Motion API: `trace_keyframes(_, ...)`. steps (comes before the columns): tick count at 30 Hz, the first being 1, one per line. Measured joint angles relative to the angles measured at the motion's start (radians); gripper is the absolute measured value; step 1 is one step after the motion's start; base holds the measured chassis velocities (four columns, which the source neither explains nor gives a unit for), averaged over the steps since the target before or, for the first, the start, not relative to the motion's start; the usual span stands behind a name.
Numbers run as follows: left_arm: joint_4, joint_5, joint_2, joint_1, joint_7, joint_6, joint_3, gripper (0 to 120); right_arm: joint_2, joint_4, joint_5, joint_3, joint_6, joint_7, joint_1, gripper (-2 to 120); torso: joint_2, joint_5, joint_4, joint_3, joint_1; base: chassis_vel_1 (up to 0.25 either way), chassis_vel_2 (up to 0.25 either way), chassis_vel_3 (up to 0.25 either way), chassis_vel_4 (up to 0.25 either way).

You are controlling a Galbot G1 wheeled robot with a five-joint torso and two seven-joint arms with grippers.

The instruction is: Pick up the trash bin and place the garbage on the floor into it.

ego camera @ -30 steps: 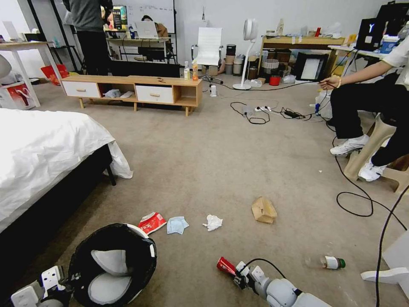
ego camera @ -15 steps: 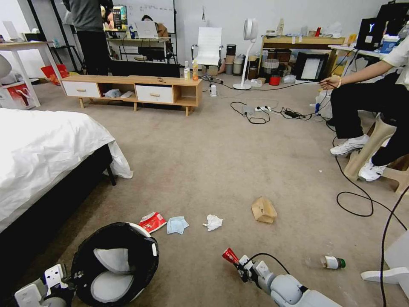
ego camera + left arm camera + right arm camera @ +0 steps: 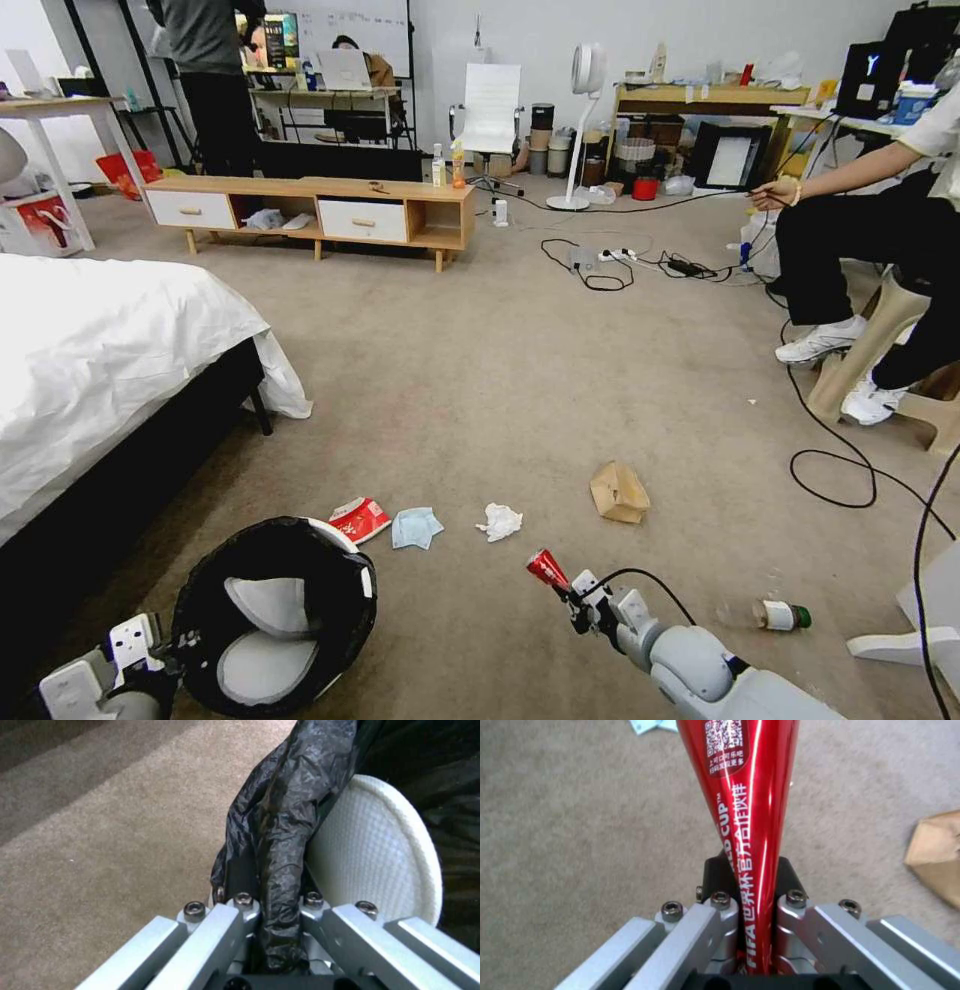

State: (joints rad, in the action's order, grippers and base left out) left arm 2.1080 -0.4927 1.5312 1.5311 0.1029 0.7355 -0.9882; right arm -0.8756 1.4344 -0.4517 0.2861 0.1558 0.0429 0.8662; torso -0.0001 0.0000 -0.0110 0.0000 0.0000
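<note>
The white trash bin point(image 3: 270, 610) with its black liner hangs tilted at the lower left, mouth facing me. My left gripper point(image 3: 160, 655) is shut on its bag-covered rim point(image 3: 280, 870), beside a white inner flap point(image 3: 370, 851). At the lower middle, my right gripper point(image 3: 585, 605) is shut on a red soda can point(image 3: 548, 568), squeezed flat between the fingers point(image 3: 745, 795) and off the floor point(image 3: 520, 380). On the carpet lie a snack wrapper point(image 3: 358, 518), face mask point(image 3: 415, 526), tissue wad point(image 3: 499, 521), paper bag point(image 3: 618, 492) and green-capped bottle point(image 3: 775, 614).
A bed point(image 3: 90, 350) with a white sheet fills the left side. A low wooden TV cabinet point(image 3: 310, 210) stands at the back. Black cables point(image 3: 830, 470) loop over the carpet on the right, near a seated person's shoes point(image 3: 825, 340).
My right gripper has risen and shifted a little right with the red can in it. The bin in my left gripper has edged slightly right.
</note>
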Motion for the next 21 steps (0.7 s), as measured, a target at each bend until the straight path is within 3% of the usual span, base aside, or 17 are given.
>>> trace_keyframes(10,0.0,0.0,-0.002,-0.005,0.0,0.0,0.021,2,0.088,0.163,-0.027,-0.08,0.021,-0.019,0.047,4,0.0,0.0003,0.0,0.0,0.0,0.0,0.0,0.0,0.0)
trace_keyframes(21,0.0,0.001,-0.001,-0.008,0.001,0.0,0.046,2,0.221,0.461,-0.078,-0.155,0.056,-0.05,0.077,4,0.0,0.0002,0.0001,0.0,0.0,0.0,0.0,0.0,0.0)
